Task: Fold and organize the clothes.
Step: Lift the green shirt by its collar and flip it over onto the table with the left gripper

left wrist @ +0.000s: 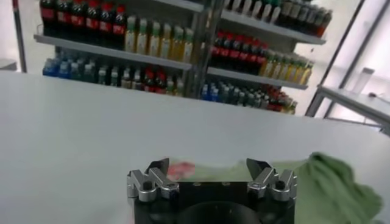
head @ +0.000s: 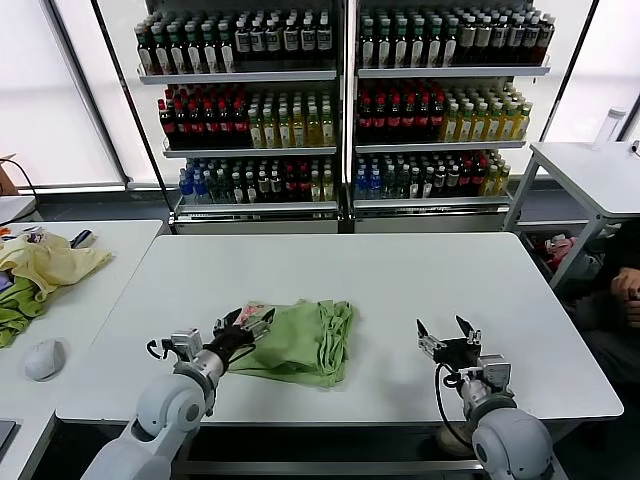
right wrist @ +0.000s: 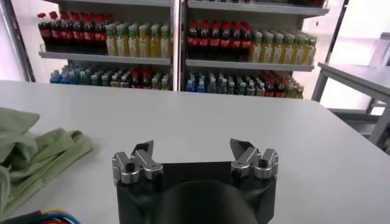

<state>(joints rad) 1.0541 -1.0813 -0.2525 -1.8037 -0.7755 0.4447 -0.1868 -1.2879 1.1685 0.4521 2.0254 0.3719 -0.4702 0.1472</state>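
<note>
The light green polo shirt (head: 300, 342) lies bunched and partly folded on the white table (head: 400, 280), front of centre. Its red-and-white print (head: 254, 311) shows at its left edge. My left gripper (head: 245, 322) is open at that left edge, low over the table, with the printed part just in front of its jaws. In the left wrist view the gripper (left wrist: 208, 167) stands wide open and the shirt (left wrist: 332, 182) lies ahead of it. My right gripper (head: 447, 328) is open and empty, a short way right of the shirt. It also shows in the right wrist view (right wrist: 194, 149), with the shirt (right wrist: 36, 152) off to one side.
A side table on the left holds a pale yellow cloth (head: 50, 262), a darker green cloth (head: 14, 312) and a white mouse (head: 44, 358). Shelves of bottles (head: 340, 100) stand behind. Another table (head: 590, 170) and a seated person (head: 625, 290) are at the right.
</note>
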